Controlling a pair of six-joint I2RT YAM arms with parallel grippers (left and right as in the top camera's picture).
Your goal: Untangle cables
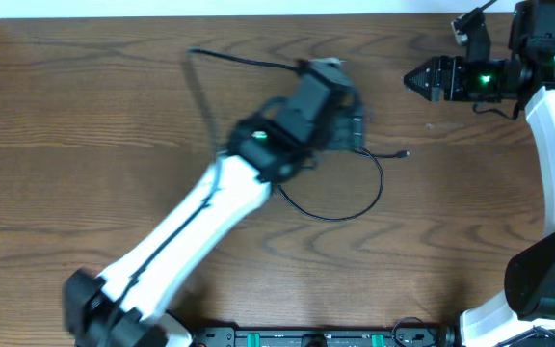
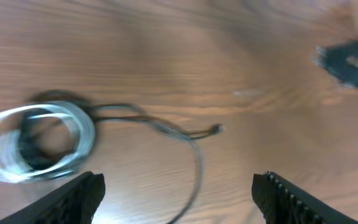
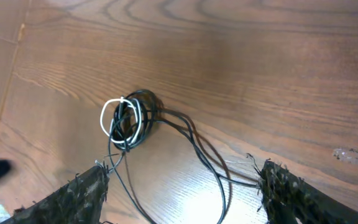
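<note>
Item: tangle of thin black and white cables, bunched in a small coil near the table's centre.
Obstruction: white-and-black left arm covered most of the tangle from overhead.
Loose runs: black loop at 6 o'clock of the tangle; small plug at 4 o'clock.
Left gripper: spread wide, grasping nothing, above the tangle.
Right gripper: released, empty, at 2 o'clock, well apart.
Surface: brown wood-grain table.
Surroundings: black equipment bar at the 6 o'clock edge.
</note>
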